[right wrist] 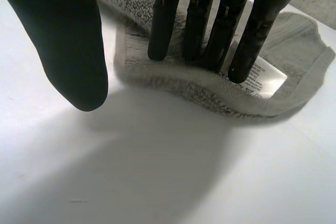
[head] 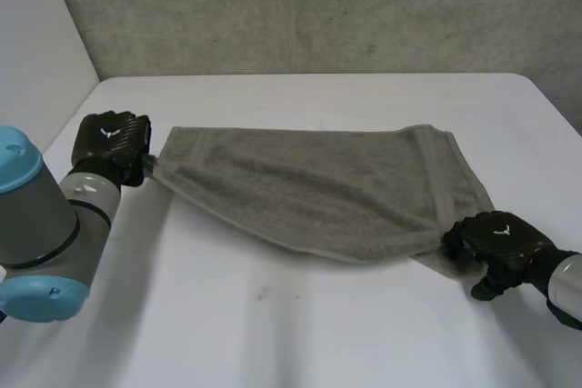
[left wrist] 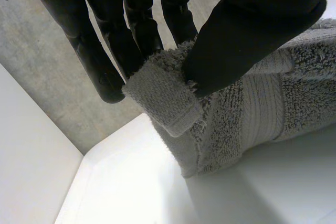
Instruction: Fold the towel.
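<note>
Black fingers [right wrist: 202,30] of the right hand [head: 496,241], at the lower right of the head view, reach out nearly straight, their tips set down on the towel [head: 318,193] just inside its hem and beside a white care label [right wrist: 262,77]. The thumb [right wrist: 68,40] stands well apart over the bare white table [head: 273,333], so nothing is pinched there. From that near corner the grey-green terry runs up and leftward across the middle of the frame, its long axis slanting toward the upper left, and its farther long edge lies flat toward the concrete wall. At the far end the left hand [head: 109,141], at the middle left of the frame, has the other corner of the nearer long edge clamped between thumb and fingers. With each hand at one end of that edge, the fold likely turns on carrying it away toward the farther edge. The right hand, though nearer, probably has to close on its corner first.
</note>
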Motion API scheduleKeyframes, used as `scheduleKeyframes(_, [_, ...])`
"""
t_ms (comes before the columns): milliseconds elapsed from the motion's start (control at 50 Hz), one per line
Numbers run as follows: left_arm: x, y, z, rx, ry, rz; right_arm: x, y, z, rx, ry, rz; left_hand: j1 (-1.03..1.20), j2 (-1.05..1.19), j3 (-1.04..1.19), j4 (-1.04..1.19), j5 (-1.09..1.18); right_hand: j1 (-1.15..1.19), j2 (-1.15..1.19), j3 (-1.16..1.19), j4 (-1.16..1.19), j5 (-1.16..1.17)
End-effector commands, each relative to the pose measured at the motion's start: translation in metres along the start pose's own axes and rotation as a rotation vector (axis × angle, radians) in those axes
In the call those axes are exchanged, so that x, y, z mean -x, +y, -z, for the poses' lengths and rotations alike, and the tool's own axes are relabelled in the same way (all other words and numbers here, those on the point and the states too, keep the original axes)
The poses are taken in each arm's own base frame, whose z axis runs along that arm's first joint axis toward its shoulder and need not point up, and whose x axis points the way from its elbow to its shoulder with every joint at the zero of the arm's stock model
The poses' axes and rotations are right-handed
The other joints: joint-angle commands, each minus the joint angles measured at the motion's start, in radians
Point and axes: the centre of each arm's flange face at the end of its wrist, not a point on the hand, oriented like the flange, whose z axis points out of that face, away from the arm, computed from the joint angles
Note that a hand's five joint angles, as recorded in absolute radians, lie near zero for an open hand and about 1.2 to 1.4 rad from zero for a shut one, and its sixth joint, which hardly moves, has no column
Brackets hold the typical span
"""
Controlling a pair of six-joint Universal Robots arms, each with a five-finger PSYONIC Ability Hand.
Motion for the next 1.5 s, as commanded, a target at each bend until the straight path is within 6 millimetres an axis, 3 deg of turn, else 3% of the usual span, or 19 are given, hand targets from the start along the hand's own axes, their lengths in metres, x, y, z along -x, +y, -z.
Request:
scheduleKeyframes(20, [-0.002,0.005,-0.001,0.014,0.007,-0.001,-0.006,0.003,-0.008,-0.032,0.028,0.039,0.236,0.18,0.184,0.179,0.199,0.006,0.007,0.036,0.036,0.037])
scheduleKeyframes(360, [-0.004,0.008,-0.001,0.021,0.014,-0.002,-0.011,0.004,-0.019,-0.045,0.029,0.054,0.236,0.18,0.184,0.179,0.199,0.102,0.104,0.133,0.133,0.134])
scheduleKeyframes(500, [-0.004,0.008,-0.002,0.022,0.016,-0.002,-0.019,0.002,-0.023,-0.077,0.068,0.081,0.236,0.18,0.184,0.179,0.199,0.47,0.471,0.5,0.5,0.501])
scheduleKeyframes(540, [-0.004,0.008,-0.002,0.022,0.016,-0.002,-0.023,0.0,-0.026,-0.098,0.083,0.078,0.236,0.18,0.184,0.179,0.199,0.778,0.78,0.809,0.809,0.81])
scheduleKeyframes(720, [-0.006,0.005,0.003,0.022,0.022,-0.007,-0.038,-0.013,-0.025,-0.148,0.133,-0.017,0.236,0.18,0.184,0.179,0.199,0.78,0.781,0.81,0.81,0.811])
scheduleKeyframes(760, [-0.007,0.005,0.006,0.032,0.03,-0.013,-0.049,-0.034,-0.014,-0.19,0.178,-0.026,0.236,0.18,0.184,0.179,0.199,0.78,0.781,0.81,0.81,0.811])
scheduleKeyframes(820, [-0.008,0.004,0.014,0.083,0.05,-0.022,-0.052,-0.047,-0.005,-0.213,0.19,-0.041,0.236,0.18,0.184,0.179,0.199,0.78,0.781,0.81,0.81,0.811])
scheduleKeyframes(860, [-0.005,-0.004,0.022,0.101,0.055,-0.025,-0.062,-0.072,0.015,-0.259,0.222,-0.072,0.236,0.18,0.184,0.179,0.199,0.78,0.781,0.81,0.81,0.811])
scheduleKeyframes(1020, [0.008,-0.021,0.07,0.3,0.107,-0.066,-0.091,-0.099,0.06,-0.217,0.289,-0.169,0.236,0.18,0.184,0.179,0.199,0.78,0.781,0.81,0.81,0.811])
scheduleKeyframes(1100, [0.014,-0.027,0.096,0.375,0.127,-0.071,-0.093,-0.101,0.071,-0.172,0.279,-0.164,0.236,0.18,0.184,0.179,0.199,0.78,0.781,0.81,0.81,0.811])
scheduleKeyframes(1160, [0.016,-0.03,0.103,0.379,0.127,-0.072,-0.091,-0.099,0.079,-0.125,0.258,-0.121,0.236,0.18,0.184,0.179,0.199,0.78,0.781,0.81,0.81,0.811])
scheduleKeyframes(1200, [0.018,-0.034,0.122,0.398,0.135,-0.076,-0.087,-0.094,0.088,-0.054,0.233,-0.089,0.236,0.18,0.184,0.179,0.199,0.78,0.781,0.81,0.81,0.811])
scheduleKeyframes(1320, [0.018,-0.035,0.151,0.451,0.179,-0.138,-0.077,-0.078,0.105,0.117,0.136,-0.052,0.236,0.18,0.184,0.179,0.199,0.78,0.781,0.81,0.81,0.811])
scheduleKeyframes(1420, [0.017,-0.034,0.154,0.458,0.192,-0.154,-0.078,-0.074,0.114,0.157,0.099,0.01,0.236,0.18,0.184,0.179,0.199,0.78,0.781,0.81,0.81,0.811])
scheduleKeyframes(1500, [0.014,-0.03,0.146,0.463,0.201,-0.149,-0.085,-0.077,0.109,0.099,0.098,-0.008,0.236,0.18,0.184,0.179,0.199,0.78,0.781,0.81,0.81,0.811])
